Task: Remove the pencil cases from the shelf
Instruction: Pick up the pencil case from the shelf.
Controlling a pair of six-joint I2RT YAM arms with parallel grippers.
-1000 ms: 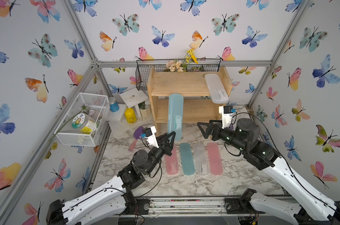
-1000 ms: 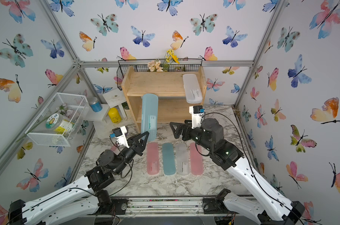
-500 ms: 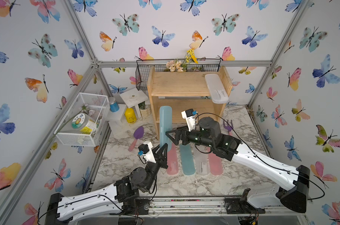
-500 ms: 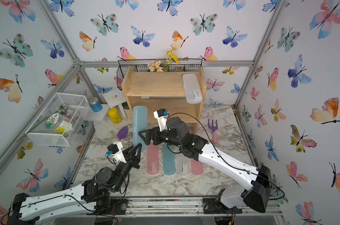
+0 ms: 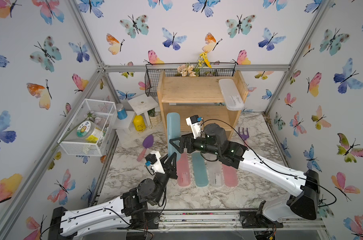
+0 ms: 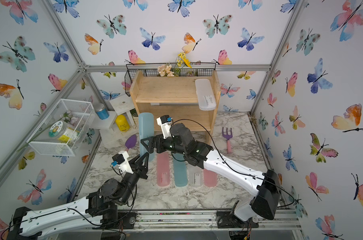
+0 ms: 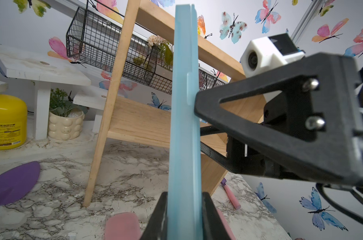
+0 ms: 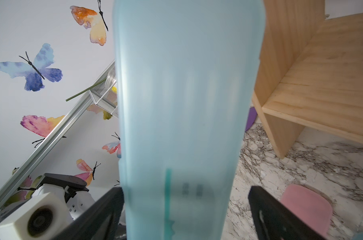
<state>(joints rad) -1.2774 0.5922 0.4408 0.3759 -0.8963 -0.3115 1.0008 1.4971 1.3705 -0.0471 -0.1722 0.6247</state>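
Between left claw (image 7: 184,216) fingers: teal case (image 7: 183,124).

You have a teal-blue translucent plastic pencil case (image 7: 183,128) with a smooth, frosted finish; light passes through its wall softly. The light pine two-tier shelf (image 5: 189,91) is bare wood, matt, with visible grain. On its top lies a frosted clear plastic pencil case (image 5: 230,94), smooth, with a white label that may be paper. Your tabletop (image 5: 255,133) looks like glossy marble-patterned laminate, though it is hard to say from here. The black wire basket (image 6: 135,76) is thin coated metal mesh. The black matt left gripper (image 7: 184,218) and right gripper (image 8: 184,212) look like moulded plastic; the arm shells are smooth white plastic.
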